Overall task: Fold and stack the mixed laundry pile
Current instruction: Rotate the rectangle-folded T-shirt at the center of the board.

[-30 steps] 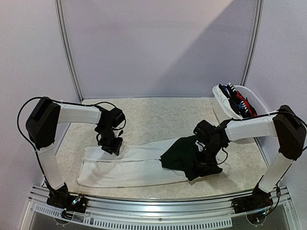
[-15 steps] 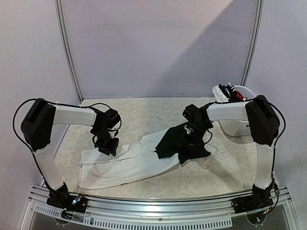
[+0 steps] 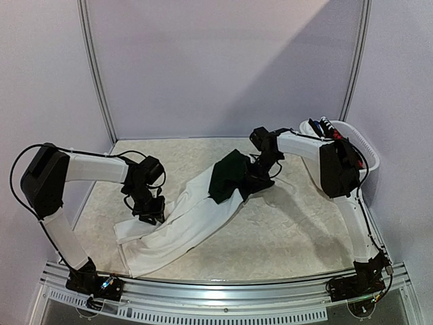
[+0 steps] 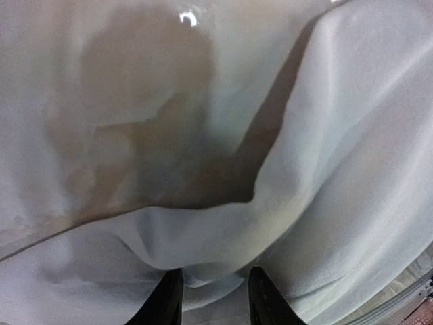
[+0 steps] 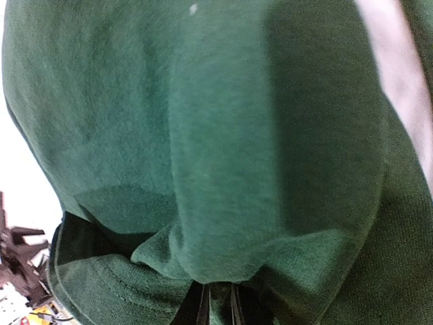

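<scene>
Green piece (image 3: pixel 226 177) rearward, between right fingers (image 5: pixel 201 308)

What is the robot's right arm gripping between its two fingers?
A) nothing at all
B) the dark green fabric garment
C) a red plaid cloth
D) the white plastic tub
B: the right wrist view shows the right gripper pinched on a fold of the dark green fabric garment, while the left gripper is part open at the long white cloth.

Left arm (image 3: pixel 95 165) and right arm (image 3: pixel 301 144) are wearing white shells, black joints, looping black cables; left gripper (image 4: pixel 214 276) is showing black fingers (image 4: pixel 166 303).
</scene>
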Robot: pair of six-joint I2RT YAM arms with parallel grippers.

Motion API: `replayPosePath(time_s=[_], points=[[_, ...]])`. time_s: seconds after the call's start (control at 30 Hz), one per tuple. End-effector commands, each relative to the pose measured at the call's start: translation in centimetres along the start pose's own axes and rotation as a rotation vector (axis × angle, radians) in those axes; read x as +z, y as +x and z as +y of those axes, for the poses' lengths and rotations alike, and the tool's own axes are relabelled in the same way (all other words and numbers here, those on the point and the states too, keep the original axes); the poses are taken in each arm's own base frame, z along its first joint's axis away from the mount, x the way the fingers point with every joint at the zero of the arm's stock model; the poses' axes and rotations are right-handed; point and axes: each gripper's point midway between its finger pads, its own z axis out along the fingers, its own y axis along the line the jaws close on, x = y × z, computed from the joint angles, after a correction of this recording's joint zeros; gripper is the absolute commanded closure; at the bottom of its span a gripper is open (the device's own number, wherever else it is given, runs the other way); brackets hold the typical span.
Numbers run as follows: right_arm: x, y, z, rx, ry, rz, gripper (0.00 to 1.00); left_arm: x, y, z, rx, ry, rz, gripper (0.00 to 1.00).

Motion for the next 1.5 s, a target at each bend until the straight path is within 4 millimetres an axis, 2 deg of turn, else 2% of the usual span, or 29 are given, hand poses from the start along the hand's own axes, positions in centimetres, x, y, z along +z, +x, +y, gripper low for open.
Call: replayPosePath(time_s=[0.0, 0.2, 0.43, 0.6, 0.73, 0.87, 1.0, 1.2, 1.33, 1.47], points=[[2.6, -0.9, -2.6, 0.081, 0.0, 0.042, 0.87, 3.2, 6.6, -0.3, -0.087, 0.0, 0.244, 0.67], [1.0, -4.0, -3.6, 0.129, -0.048, -0.014, 0.87, 3.1, 7.1, -4.7, -0.088, 0.074, 0.271, 0.66], [-0.7, -7.8, -4.5, 0.119, -0.095, -0.113, 0.86, 4.5, 8.3, -13.3, 0.009, 0.157, 0.31, 0.67], [-1.1, -9.5, -5.5, 0.105, -0.12, -0.162, 0.86, 4.8, 8.5, -18.2, 0.096, 0.168, 0.326, 0.67], [-1.8, -10.0, -5.3, 0.057, -0.126, -0.185, 0.84, 4.6, 8.8, -20.7, 0.106, 0.211, 0.317, 0.67], [-3.5, -9.9, -4.2, 0.011, -0.136, -0.2, 0.82, 2.8, 8.5, -20.6, 0.14, 0.185, 0.247, 0.66], [-6.5, -10.0, -2.5, -0.035, -0.151, -0.243, 0.78, 0.1, 7.6, -19.5, 0.177, 0.164, 0.142, 0.63], [-11.6, -9.4, -0.2, -0.079, -0.145, -0.302, 0.67, -5.8, 6.1, -17.9, 0.277, 0.141, -0.034, 0.52], [-14.7, -8.6, 0.6, -0.078, -0.116, -0.335, 0.61, -9.3, 5.7, -16.0, 0.344, 0.125, -0.12, 0.45], [-16.9, -6.5, 0.8, -0.031, -0.033, -0.349, 0.56, -10.6, 6.5, -13.1, 0.383, 0.113, -0.131, 0.43]])
